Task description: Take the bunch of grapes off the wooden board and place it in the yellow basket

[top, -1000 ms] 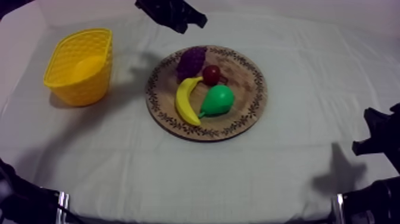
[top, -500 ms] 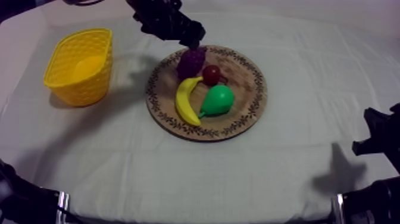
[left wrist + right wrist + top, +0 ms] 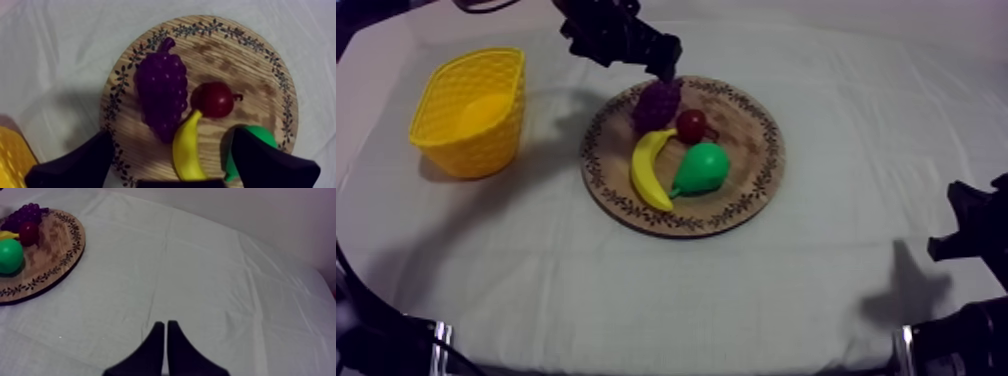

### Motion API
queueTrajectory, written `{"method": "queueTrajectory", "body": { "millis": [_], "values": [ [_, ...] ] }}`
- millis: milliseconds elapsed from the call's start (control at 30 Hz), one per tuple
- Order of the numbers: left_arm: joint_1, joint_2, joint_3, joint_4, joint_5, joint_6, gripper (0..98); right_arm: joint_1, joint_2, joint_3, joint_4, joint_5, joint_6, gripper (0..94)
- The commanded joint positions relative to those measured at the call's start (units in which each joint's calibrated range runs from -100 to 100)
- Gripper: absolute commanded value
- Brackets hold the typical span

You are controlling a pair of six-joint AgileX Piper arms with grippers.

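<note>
- one step is in hand, by my reading: the reach before the pick. your left gripper hangs over the far rim of the wooden board, its fingers spread wide with nothing between them, above the bunch of grapes.
- the grapes lie on the board's upper left part in the top view, just beside the small red fruit and the tip of the banana.
- next you would need to lower onto the bunch and close across its width, keeping the fingers off the red fruit and the banana. the carry then goes to the yellow basket at the left of the frame, well apart from the board.
- your right gripper, fingers pressed together, sits well above bare tabletop.
- counted: one board, one basket and four fruits, namely one bunch of grapes, one banana, one pear and one small red fruit.
</note>
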Motion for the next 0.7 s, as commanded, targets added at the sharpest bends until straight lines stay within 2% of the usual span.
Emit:
{"method": "queueTrajectory", "body": {
  "millis": [0, 667],
  "values": [
    [-0.21, 1.03, -0.72, 0.02, 0.08, 0.03, 89.2, 0.00, 0.02, -0.01, -0.01, 0.01, 0.00, 0.3],
    [-0.50, 16.55, -12.88, 0.08, 0.37, -0.42, 86.4, 0.00, 0.02, -0.01, -0.01, 0.01, -0.01, 0.3]
  ]
}}
